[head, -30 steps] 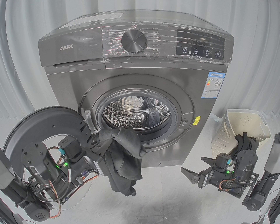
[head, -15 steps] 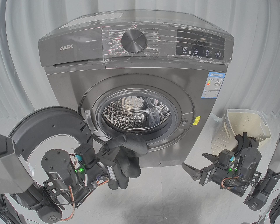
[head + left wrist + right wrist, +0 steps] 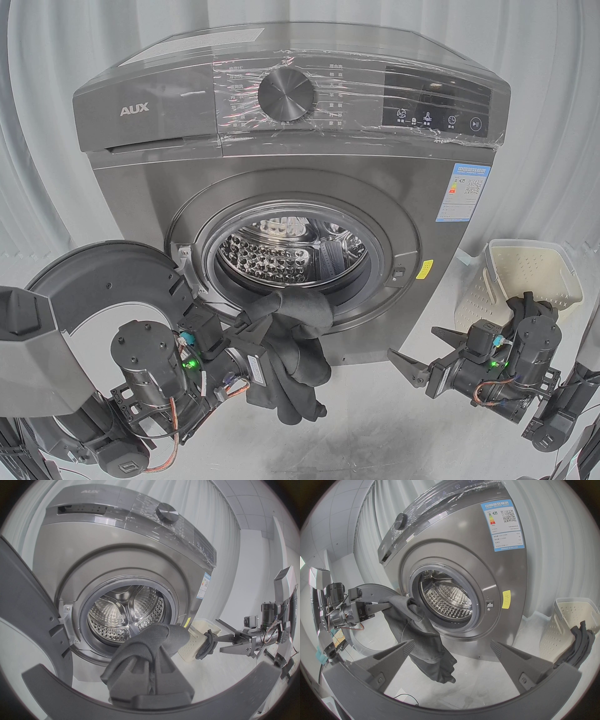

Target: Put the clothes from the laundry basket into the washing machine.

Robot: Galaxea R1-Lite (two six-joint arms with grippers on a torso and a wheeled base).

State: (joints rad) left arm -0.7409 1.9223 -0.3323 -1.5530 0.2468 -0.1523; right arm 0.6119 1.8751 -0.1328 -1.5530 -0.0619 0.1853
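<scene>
Low and left of centre in the head view, your left gripper (image 3: 249,325) is clamped on a bunched fold of the dark grey garment (image 3: 294,356), and that cloth is what you have to manage. Its upper fold appears to lie against the lower lip of the door opening (image 3: 359,314) at mid-frame. Most of it hangs down the front of the washing machine (image 3: 281,162) toward the floor, outside the drum (image 3: 275,253). I would raise the grip clear of that lip before you push forward, then carry it well in over the perforated drum wall so the hanging tail is dragged up and over. Let go only once most of the cloth is past the lip. Released at the rim, the tail's weight would likely pull the whole piece back out. The fabric looks limp and heavy, so expect it to trail and catch on the rim. At lower right, your right gripper (image 3: 412,344) is spread wide and holds nothing, well apart from the cloth. It is free to scoop the tail in if it lags. Mind the open door (image 3: 106,275) at the left of the frame, just beside your left arm. Farther back, at the right edge, the cream laundry basket (image 3: 531,250) sits tilted, with another dark garment (image 3: 528,309) draped over its rim for the next trip.
</scene>
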